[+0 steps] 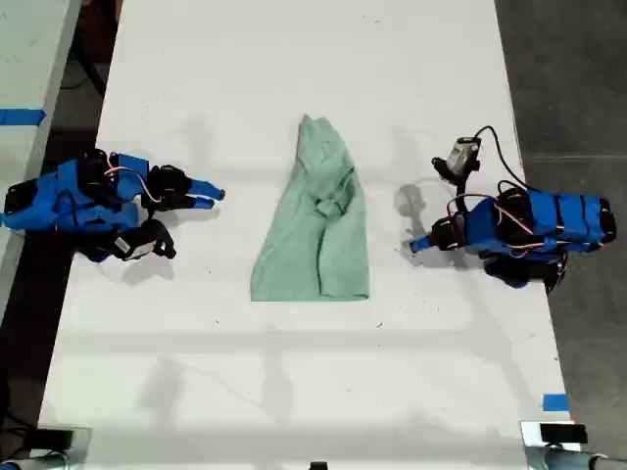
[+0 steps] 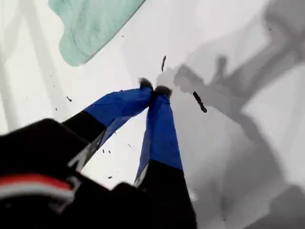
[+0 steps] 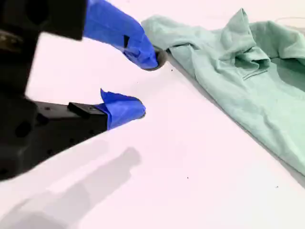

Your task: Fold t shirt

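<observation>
- The t shirt (image 1: pixel 318 220) lies wrinkled and flat on the middle of the white table (image 1: pixel 294 372), between the two arms.
- My first gripper (image 1: pixel 419 245), at the exterior view's right, is clenched on nothing, near the shirt's wide end but apart from it.
- My second gripper (image 1: pixel 209 198), at the exterior view's left, is released, its jaws parted and empty, clear of the cloth.
- Only the second wrist view shows the shirt's (image 3: pixel 238 71) creased folds close up, beyond my second gripper (image 3: pixel 147 85).
- The first wrist view catches only one rounded corner of the shirt (image 2: pixel 90 24), beyond the touching tips of my first gripper (image 2: pixel 153 88).

Overhead exterior view; both low wrist views sharing t shirt (image 1: pixel 315 217).
</observation>
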